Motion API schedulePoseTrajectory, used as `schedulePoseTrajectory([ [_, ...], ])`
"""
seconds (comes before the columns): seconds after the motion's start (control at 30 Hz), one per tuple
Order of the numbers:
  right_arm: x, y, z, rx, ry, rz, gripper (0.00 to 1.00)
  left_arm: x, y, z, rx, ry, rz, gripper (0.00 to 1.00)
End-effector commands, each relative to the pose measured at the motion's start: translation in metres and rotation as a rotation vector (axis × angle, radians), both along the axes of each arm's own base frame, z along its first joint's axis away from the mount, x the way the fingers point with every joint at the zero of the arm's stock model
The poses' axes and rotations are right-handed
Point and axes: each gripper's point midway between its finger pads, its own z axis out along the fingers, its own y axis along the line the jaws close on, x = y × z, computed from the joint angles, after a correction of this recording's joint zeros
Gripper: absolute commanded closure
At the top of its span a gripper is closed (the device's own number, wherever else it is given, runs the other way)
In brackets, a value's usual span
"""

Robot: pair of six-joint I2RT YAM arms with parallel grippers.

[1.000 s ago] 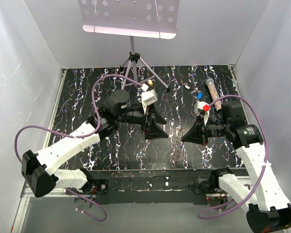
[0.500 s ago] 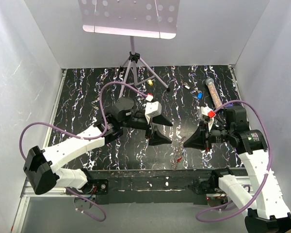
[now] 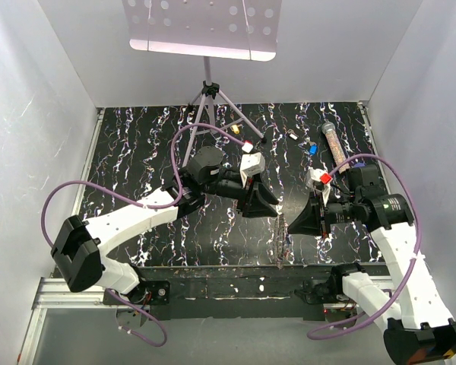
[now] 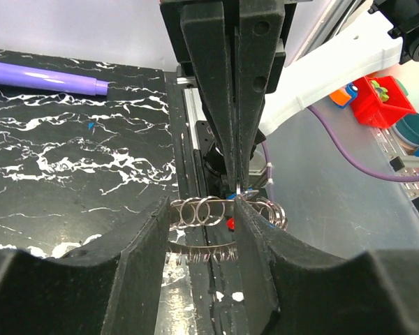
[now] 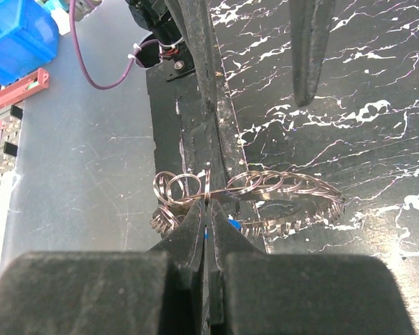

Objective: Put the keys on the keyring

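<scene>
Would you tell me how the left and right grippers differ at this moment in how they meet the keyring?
On the left gripper the fingers stand apart; on the right gripper they are pressed together. The left gripper straddles a stretch of the keyring, while the right gripper pinches the ring's wire at its tips. Both have black fingers and meet at the same ring.

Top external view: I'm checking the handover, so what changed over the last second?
The left gripper swung right, toward the right gripper, and its jaws narrowed around the keyring; whether they grip it yet is unclear. The right gripper stayed shut on the keyring, barely shifting. The blue key and glittery tube lie unmoved at the far side.
</scene>
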Motion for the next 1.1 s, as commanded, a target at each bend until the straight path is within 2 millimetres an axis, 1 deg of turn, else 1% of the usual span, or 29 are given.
schedulePoseTrajectory([
  [0.0,0.002,0.002,0.017,0.027,-0.046,0.019,0.99,-0.007,0.004,0.022,-0.015,0.004,-0.001,0.60],
  [0.23,0.008,0.003,0.016,0.024,-0.016,0.015,0.99,-0.007,-0.001,0.010,0.036,0.037,-0.016,0.63],
  [0.37,0.010,0.004,0.014,0.023,-0.009,0.014,0.99,-0.014,-0.003,0.017,0.023,0.032,-0.057,0.63],
  [0.53,0.012,0.004,0.015,0.026,0.000,0.014,0.99,-0.021,-0.011,0.013,0.039,0.071,-0.114,0.64],
  [0.7,0.013,0.004,0.014,0.020,0.005,0.011,0.99,-0.029,-0.012,0.014,0.051,0.091,-0.154,0.67],
  [0.77,0.013,0.005,0.015,0.025,0.006,0.014,0.99,-0.028,-0.014,0.013,0.053,0.083,-0.157,0.68],
  [0.8,0.012,0.005,0.015,0.025,0.008,0.014,0.99,-0.030,-0.012,0.008,0.082,0.102,-0.159,0.69],
  [1.07,0.012,0.005,0.015,0.027,0.004,0.011,0.99,-0.030,-0.015,-0.007,0.155,0.101,-0.144,0.70],
])
